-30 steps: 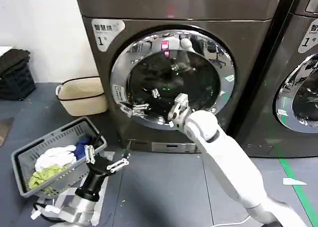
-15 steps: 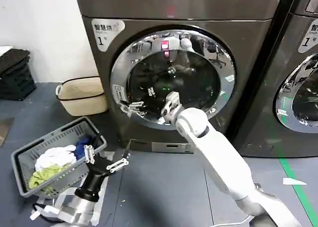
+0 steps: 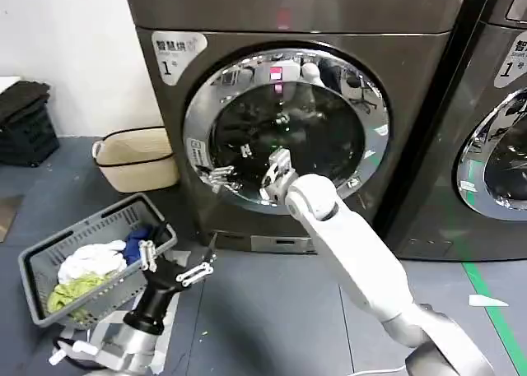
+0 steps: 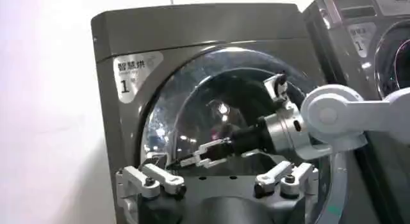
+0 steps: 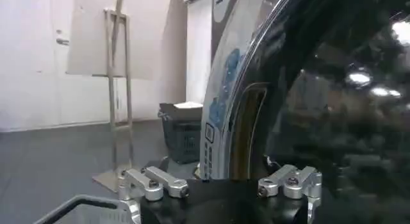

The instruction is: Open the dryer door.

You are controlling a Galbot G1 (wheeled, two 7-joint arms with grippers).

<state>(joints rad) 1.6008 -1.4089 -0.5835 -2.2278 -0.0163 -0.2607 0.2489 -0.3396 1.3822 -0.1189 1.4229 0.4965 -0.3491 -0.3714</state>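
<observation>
The dryer (image 3: 412, 104), dark grey-brown with a "1" sticker (image 3: 173, 53), fills the middle of the head view. Its dryer door (image 3: 329, 121) lies flush against the front, chrome rim (image 3: 196, 129) all round dark glass. My right gripper (image 3: 274, 174) is open in front of the lower left part of the glass, fingers pointing toward the rim's left side. In the right wrist view the rim (image 5: 224, 104) and a dark slot (image 5: 246, 129) run between the spread fingers of the right gripper (image 5: 221, 184). My left gripper (image 3: 177, 265) hangs open low down, beside the laundry basket.
A grey plastic basket (image 3: 49, 252) of clothes sits on the floor at the lower left. A cream woven basket (image 3: 136, 158) stands beside the dryer, and a black crate (image 3: 25, 129) farther left. A neighbouring dark machine (image 3: 494, 104) stands at the right.
My right gripper has slid leftward across the door glass toward the rim's left side. The left arm has stayed still and the door has not moved.
</observation>
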